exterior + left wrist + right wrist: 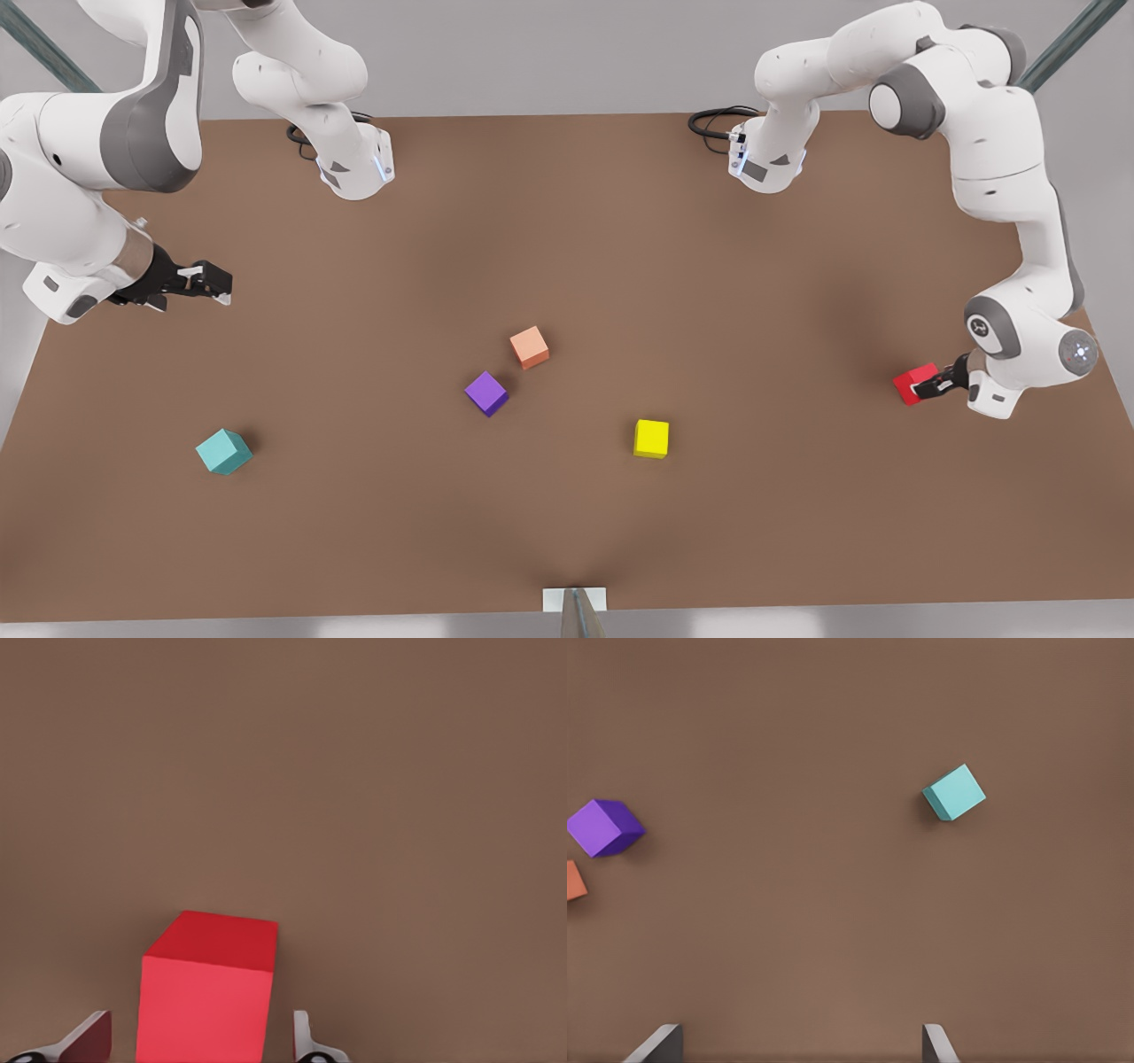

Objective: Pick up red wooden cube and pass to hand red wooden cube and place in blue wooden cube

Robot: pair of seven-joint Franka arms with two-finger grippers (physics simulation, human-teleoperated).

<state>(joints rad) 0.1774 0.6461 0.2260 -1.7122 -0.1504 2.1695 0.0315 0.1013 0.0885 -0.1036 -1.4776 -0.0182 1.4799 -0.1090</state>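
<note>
Red wooden cube [205,1001] btm cropped.

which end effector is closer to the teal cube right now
Right. The right end effector hovers open above the table on the blue wooden cube's side; the left end effector is across the table, around the red wooden cube.

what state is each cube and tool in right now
red cube: on the table at the front view's right, between the left tool's fingers, gaps each side
left tool: open around the red cube
right tool: open, empty, above the table at the front view's left
teal cube: loose on the table
purple cube: loose, beside the salmon cube
salmon cube: loose
yellow cube: loose, apart from the others
</note>
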